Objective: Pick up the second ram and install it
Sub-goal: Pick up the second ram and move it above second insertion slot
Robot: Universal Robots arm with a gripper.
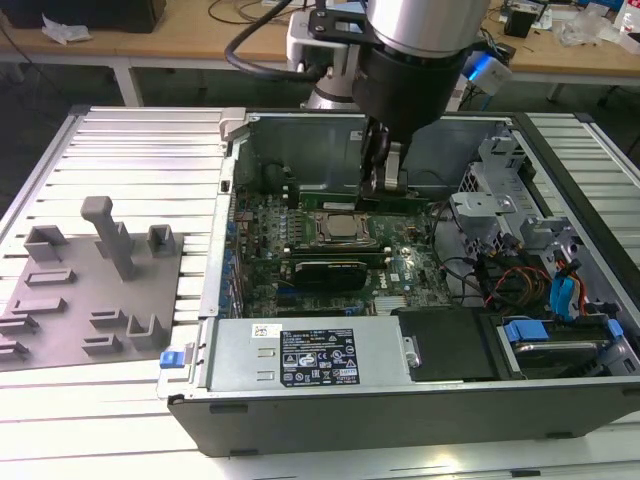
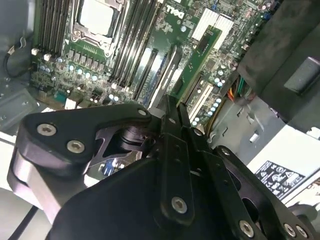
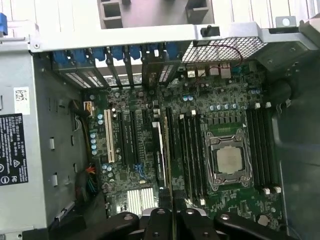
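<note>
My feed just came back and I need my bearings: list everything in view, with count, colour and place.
computer case: one, black and grey, open, on the table
table: one, pale, slatted, under everything
motherboard: one, green, on the case floor
processor socket: one, silver, mid-board
memory slots: several, black, on both sides of the socket
expansion card: one, black, standing beside the socket
power supply: one, grey, labelled, along one case wall
holder tray: one, grey, on the exterior view's left of the case
second ram: one, green, between the fingers, over the board
gripper: one, black, shut on it, inside the case
</note>
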